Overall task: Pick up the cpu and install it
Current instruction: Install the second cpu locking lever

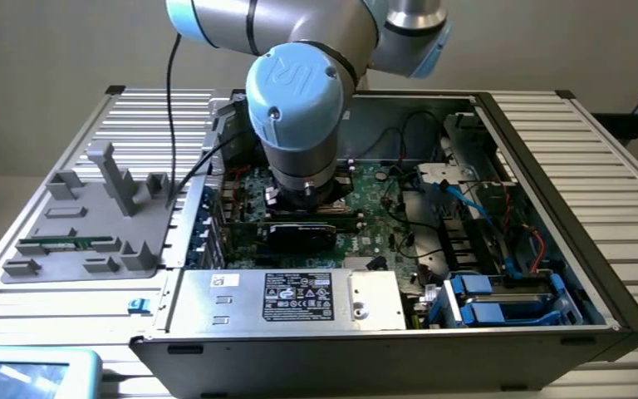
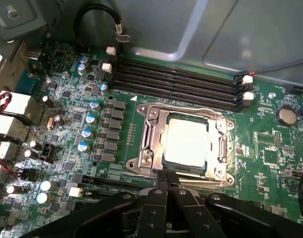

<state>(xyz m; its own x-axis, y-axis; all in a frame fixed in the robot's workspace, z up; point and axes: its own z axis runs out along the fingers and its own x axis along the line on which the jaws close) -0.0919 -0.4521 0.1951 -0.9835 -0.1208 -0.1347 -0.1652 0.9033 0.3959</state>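
1. Wrist view: cpu (image 2: 187,143) lies flat inside the metal-framed socket (image 2: 150,144) on the green motherboard (image 2: 67,124); its near edge is partly cut off by the socket frame and fingertips.
2. Gripper (image 2: 167,179) is clenched with fingertips together, nothing between them, tips just beside the socket's near edge; contact with the frame is hard to tell.
3. Four black memory slots (image 2: 176,82) run beside the socket.
4. Exterior view: arm (image 1: 296,108) reaches down into the open computer case (image 1: 541,166), hiding the socket.
5. Grey parts tray (image 1: 76,224) sits on the exterior view's left, with a green memory stick (image 1: 66,244).
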